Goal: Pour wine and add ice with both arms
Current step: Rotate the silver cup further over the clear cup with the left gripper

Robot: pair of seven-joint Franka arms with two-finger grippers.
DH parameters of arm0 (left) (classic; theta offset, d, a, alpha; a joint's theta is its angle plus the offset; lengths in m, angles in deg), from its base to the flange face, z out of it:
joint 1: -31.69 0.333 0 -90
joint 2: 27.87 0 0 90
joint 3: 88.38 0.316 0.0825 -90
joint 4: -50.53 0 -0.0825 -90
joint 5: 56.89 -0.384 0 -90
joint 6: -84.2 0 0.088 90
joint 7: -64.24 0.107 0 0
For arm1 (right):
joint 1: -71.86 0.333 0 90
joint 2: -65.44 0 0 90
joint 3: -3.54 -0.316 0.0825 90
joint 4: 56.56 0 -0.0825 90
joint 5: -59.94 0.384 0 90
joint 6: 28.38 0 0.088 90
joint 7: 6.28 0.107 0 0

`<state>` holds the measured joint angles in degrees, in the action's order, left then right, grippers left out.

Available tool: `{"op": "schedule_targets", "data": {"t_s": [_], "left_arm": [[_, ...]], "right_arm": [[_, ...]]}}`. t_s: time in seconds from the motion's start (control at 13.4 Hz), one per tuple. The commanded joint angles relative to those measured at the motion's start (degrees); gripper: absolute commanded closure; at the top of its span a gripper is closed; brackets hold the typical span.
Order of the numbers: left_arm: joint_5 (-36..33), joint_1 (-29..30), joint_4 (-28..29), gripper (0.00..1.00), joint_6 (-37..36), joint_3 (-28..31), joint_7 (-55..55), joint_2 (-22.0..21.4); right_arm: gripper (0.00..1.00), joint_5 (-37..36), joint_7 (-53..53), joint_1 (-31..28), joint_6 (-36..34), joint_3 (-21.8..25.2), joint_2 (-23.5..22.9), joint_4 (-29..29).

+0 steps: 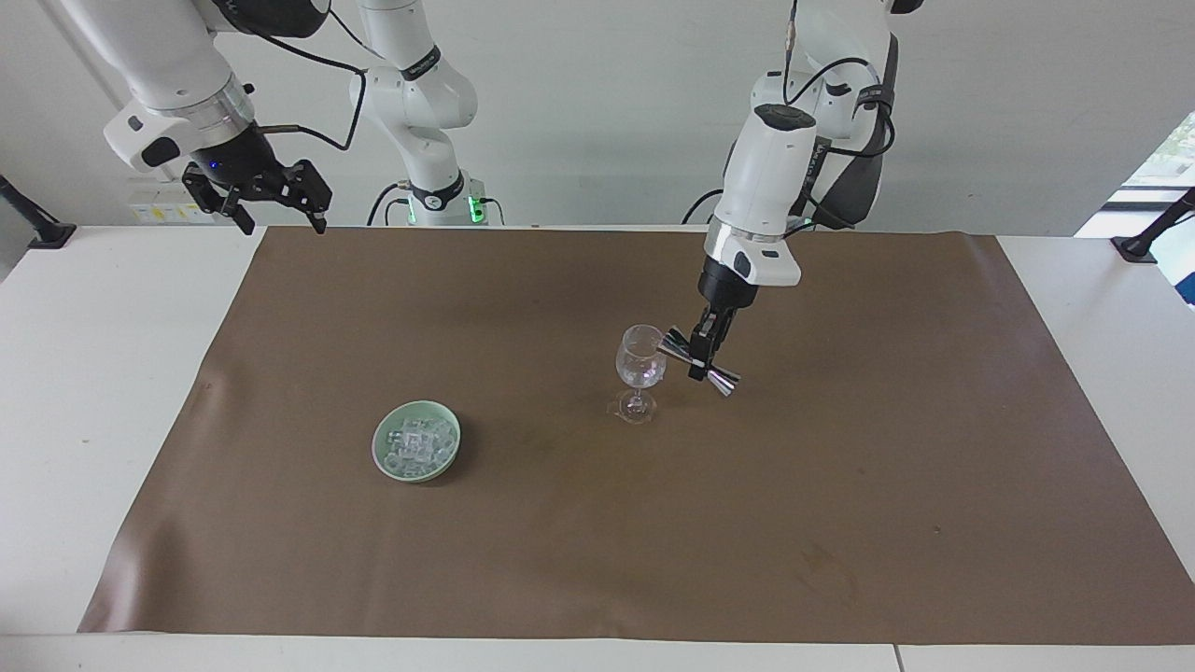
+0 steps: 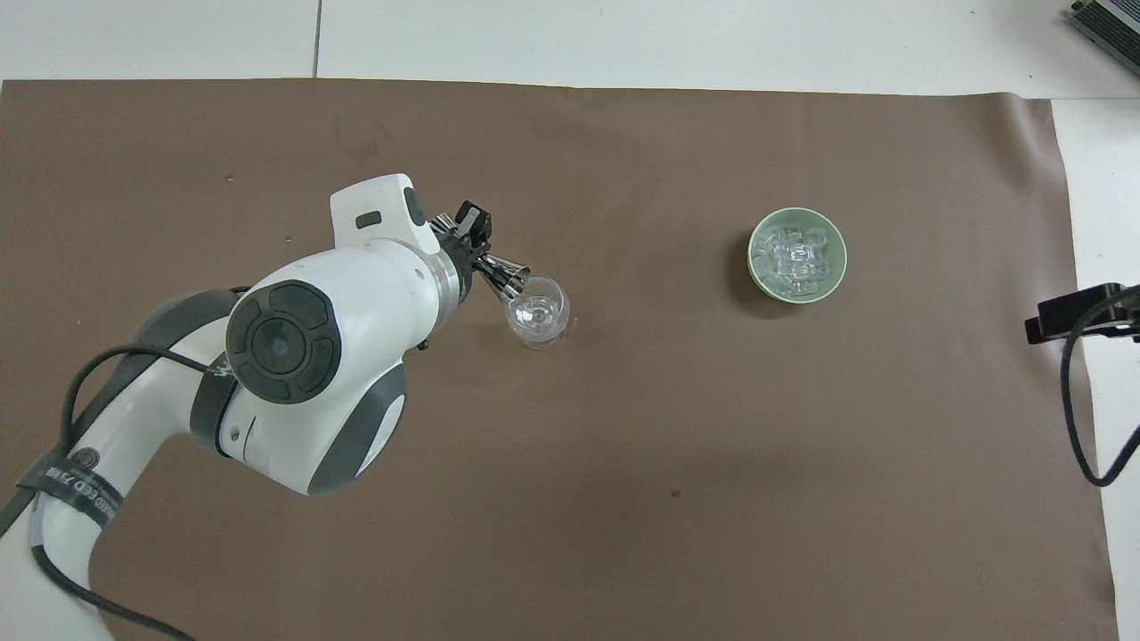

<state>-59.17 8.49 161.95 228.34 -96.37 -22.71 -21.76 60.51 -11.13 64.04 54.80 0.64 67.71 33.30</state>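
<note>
A clear wine glass (image 1: 639,366) (image 2: 536,312) stands upright near the middle of the brown mat. My left gripper (image 1: 699,362) (image 2: 470,240) is shut on a shiny metal jigger (image 1: 698,361) (image 2: 499,270), held tilted with one cup end at the glass's rim. A heap of clear ice cubes (image 1: 417,444) (image 2: 795,258) lies in a pale green dish (image 1: 385,459) (image 2: 759,271) toward the right arm's end of the table. My right gripper (image 1: 264,191) (image 2: 1073,312) is open and waits high over the mat's corner, nearer to the robots than the dish.
The brown mat (image 1: 597,523) (image 2: 623,490) covers most of the white table (image 1: 84,373). A black clamp (image 1: 1148,233) stands at the table edge by the left arm's end. The left arm's big white elbow (image 2: 294,356) covers part of the mat in the overhead view.
</note>
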Motion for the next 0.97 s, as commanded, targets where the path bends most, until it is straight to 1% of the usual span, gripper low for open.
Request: {"op": "schedule_targets", "data": {"t_s": [0.0,0.67,0.9], "left_arm": [[-2.29,-1.94,-1.29,1.0,-1.85,0.96,-1.73,0.39],[-5.71,-1.94,-1.38,1.0,-2.55,0.87,-1.47,0.48],[-5.81,-1.85,-1.47,1.0,-2.64,0.87,-1.47,0.48]], "right_arm": [[0.0,0.22,-0.61,-0.36,-0.3,-0.18,0.64,0.23],[0.0,0.22,-0.69,-0.36,-0.39,-0.18,0.64,0.23],[0.0,0.22,-0.69,-0.36,-0.3,-0.18,0.64,0.23]]}}
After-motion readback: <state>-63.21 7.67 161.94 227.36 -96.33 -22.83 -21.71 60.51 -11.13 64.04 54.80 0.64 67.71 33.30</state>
